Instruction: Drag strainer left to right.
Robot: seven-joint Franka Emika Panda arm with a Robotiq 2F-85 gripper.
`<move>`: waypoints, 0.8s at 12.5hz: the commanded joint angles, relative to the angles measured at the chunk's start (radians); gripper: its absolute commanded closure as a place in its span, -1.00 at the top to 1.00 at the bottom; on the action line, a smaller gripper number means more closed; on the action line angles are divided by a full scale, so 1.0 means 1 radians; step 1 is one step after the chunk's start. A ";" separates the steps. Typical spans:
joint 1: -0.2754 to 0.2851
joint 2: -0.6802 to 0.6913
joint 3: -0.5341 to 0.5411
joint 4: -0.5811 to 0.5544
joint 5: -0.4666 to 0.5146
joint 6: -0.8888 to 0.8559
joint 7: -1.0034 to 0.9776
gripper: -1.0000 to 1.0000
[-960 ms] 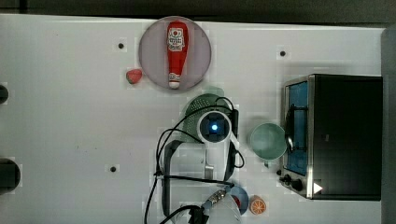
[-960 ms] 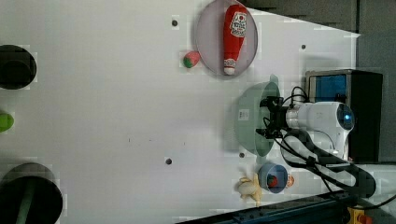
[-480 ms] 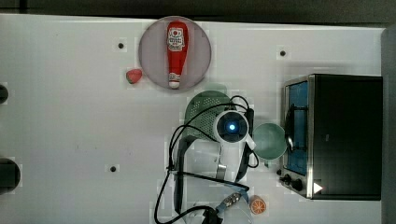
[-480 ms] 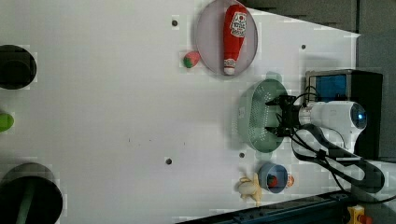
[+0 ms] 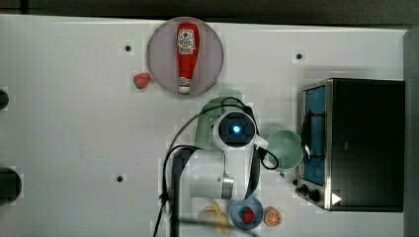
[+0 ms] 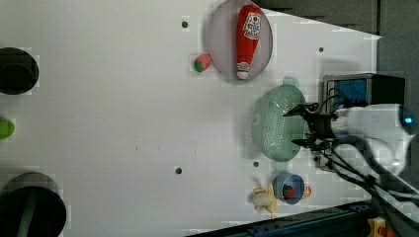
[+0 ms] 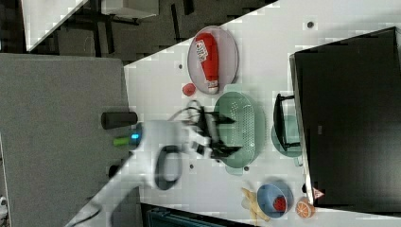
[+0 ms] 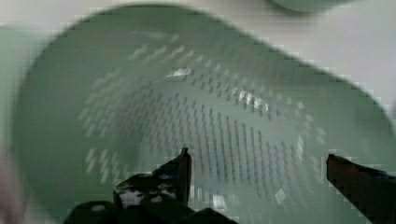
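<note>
The strainer (image 6: 276, 123) sits right of the middle in the left view, on the white worktop (image 6: 123, 123). The hand (image 6: 300, 126) hangs over its bowl, spread wide and empty. I think moving away comes next: the strainer has been dragged and let go

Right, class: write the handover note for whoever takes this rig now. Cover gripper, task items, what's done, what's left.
Gripper: open, empty, rising from the strainer's rim, fingers spread above the perforated base.
Strainer: on the table, between the ketchup plate and the blue bowl; in the top view the teal cup sits to its right.
Done: strainer dragged and let go.
Left: move the arm away.
</note>
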 commanded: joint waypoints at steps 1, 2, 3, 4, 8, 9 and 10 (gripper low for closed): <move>0.006 -0.199 0.002 0.115 0.023 -0.257 -0.245 1.00; 0.006 -0.257 -0.001 0.159 0.022 -0.368 -0.306 1.00; 0.006 -0.311 -0.004 0.205 0.022 -0.460 -0.371 1.00; 0.005 -0.358 -0.005 0.251 0.020 -0.534 -0.409 1.00; 0.005 -0.481 -0.003 0.405 -0.008 -0.833 -0.411 1.00; 0.005 -0.495 -0.004 0.428 -0.026 -0.860 -0.411 1.00; 0.005 -0.501 -0.004 0.438 -0.046 -0.860 -0.411 1.00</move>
